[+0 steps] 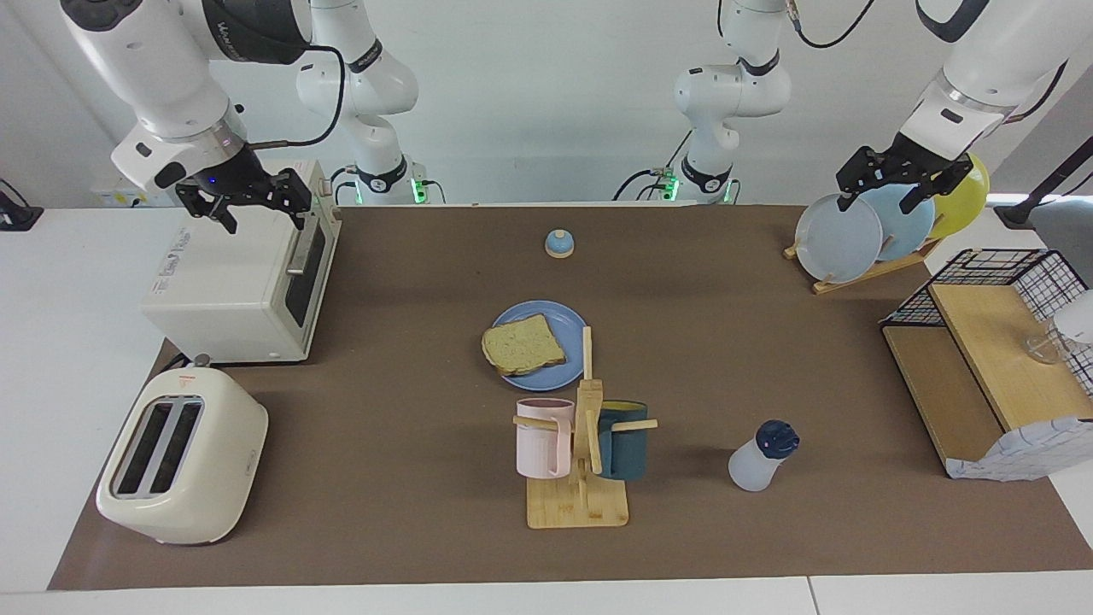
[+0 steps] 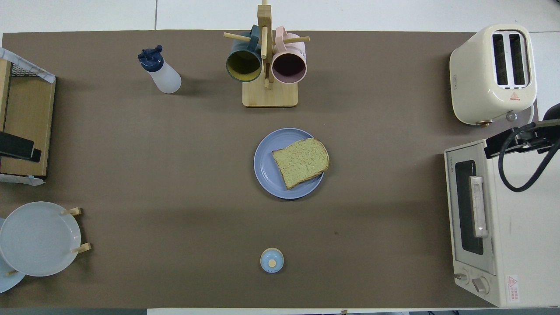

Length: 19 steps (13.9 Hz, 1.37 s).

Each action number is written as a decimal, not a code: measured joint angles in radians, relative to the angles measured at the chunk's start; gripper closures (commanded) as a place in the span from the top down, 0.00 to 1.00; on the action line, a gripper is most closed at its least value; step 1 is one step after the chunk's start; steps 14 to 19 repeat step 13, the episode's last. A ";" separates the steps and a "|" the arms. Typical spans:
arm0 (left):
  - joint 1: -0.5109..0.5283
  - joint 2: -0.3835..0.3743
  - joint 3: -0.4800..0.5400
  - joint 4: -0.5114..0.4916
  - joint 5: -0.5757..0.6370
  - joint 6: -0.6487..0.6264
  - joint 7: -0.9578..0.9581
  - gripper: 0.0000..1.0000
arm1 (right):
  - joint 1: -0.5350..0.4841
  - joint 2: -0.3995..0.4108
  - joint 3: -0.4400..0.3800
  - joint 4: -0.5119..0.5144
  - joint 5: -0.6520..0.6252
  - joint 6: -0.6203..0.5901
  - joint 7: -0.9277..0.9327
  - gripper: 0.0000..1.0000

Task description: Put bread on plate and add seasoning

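Note:
The bread [image 1: 523, 344] [image 2: 301, 162] lies flat on the medium-blue plate [image 1: 559, 319] [image 2: 266, 168] mid-table, overhanging the rim toward the right arm's end. The seasoning [image 1: 760, 459] [image 2: 161, 73], a translucent bottle with a navy cap, stands farther from the robots, toward the left arm's end. My left gripper [image 1: 878, 198] hangs open and empty above the plate rack. My right gripper [image 1: 259, 212] waits open and empty over the toaster oven.
A mug tree [image 1: 581, 453] with a pink and a teal mug stands just beside the plate, farther from the robots. A bell [image 1: 558, 243] sits nearer the robots. Toaster oven [image 1: 239, 273], toaster [image 1: 179, 457], plate rack [image 1: 854, 235] and wire shelf [image 1: 990, 359] line the table's ends.

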 measured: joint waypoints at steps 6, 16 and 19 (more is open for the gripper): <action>0.011 -0.007 -0.034 -0.105 0.000 0.145 -0.016 1.00 | 0.000 -0.001 0.000 0.000 0.000 0.000 0.000 1.00; 0.015 0.011 -0.039 -0.008 0.001 0.096 -0.016 1.00 | 0.003 -0.002 0.001 0.000 0.000 0.000 0.000 1.00; 0.015 0.011 -0.039 -0.008 0.001 0.096 -0.016 1.00 | 0.003 -0.002 0.001 0.000 0.000 0.000 0.000 1.00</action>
